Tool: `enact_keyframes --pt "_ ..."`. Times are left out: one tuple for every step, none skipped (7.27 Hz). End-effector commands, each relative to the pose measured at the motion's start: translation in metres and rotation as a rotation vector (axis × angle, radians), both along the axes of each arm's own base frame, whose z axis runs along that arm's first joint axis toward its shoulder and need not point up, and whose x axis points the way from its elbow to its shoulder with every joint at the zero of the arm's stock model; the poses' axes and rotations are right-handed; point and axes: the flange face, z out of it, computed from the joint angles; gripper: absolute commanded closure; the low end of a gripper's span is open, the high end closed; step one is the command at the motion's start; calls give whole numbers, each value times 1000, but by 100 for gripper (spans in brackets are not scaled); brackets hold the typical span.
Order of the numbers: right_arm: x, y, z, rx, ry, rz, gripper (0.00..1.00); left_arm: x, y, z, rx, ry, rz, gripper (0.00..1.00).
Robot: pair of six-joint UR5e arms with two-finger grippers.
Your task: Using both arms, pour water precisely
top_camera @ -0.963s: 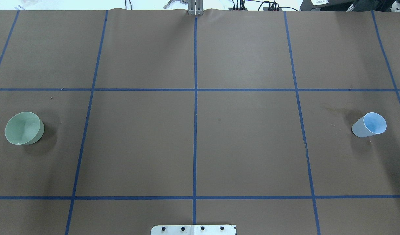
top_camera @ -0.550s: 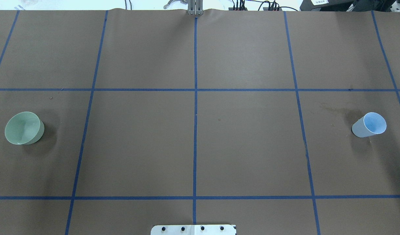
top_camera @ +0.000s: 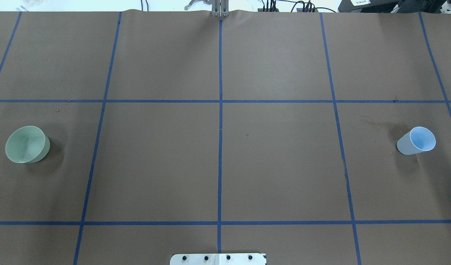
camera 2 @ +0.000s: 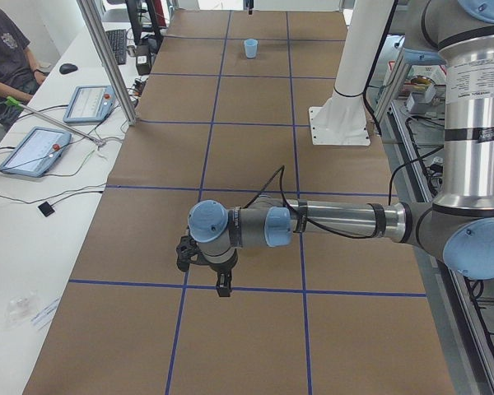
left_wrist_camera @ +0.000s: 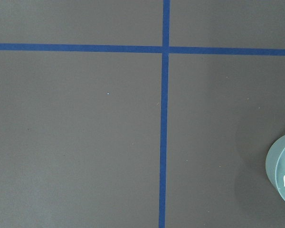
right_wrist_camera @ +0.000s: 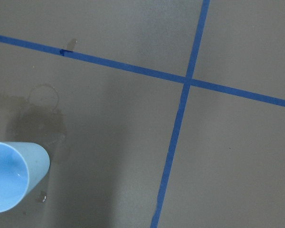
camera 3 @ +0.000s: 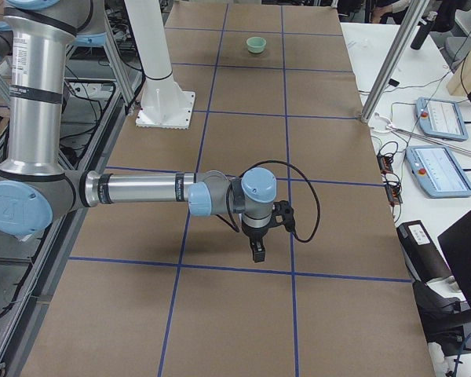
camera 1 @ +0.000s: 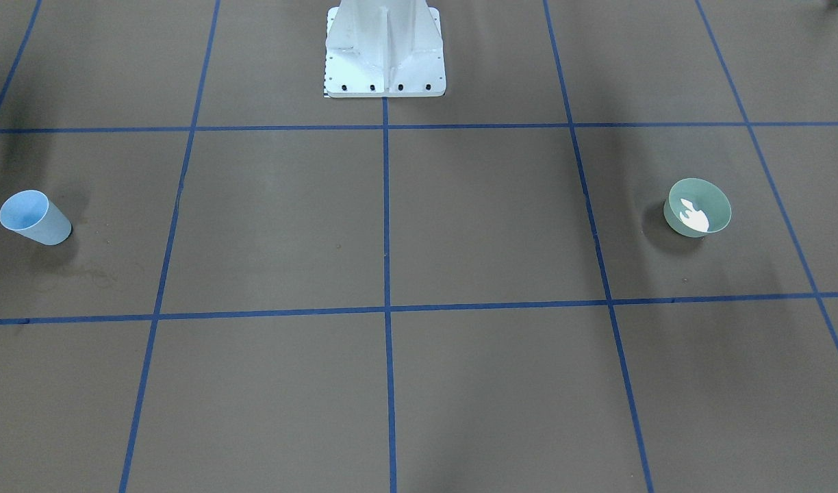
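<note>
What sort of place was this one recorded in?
Probably a robotics lab bench: a brown paper-covered table gridded with blue tape lines, grey jointed metal left arm and right arm, a white bolted pedestal, and operator touch-screen pendants.

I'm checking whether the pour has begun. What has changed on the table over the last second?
Nothing visibly changed. The green bowl and the blue cup stand where they were in the overhead view.
</note>
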Motion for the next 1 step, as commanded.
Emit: enact_keyframes --pt "1 0 3 -33 7 -20 0 0 0 -2 4 0 0 0"
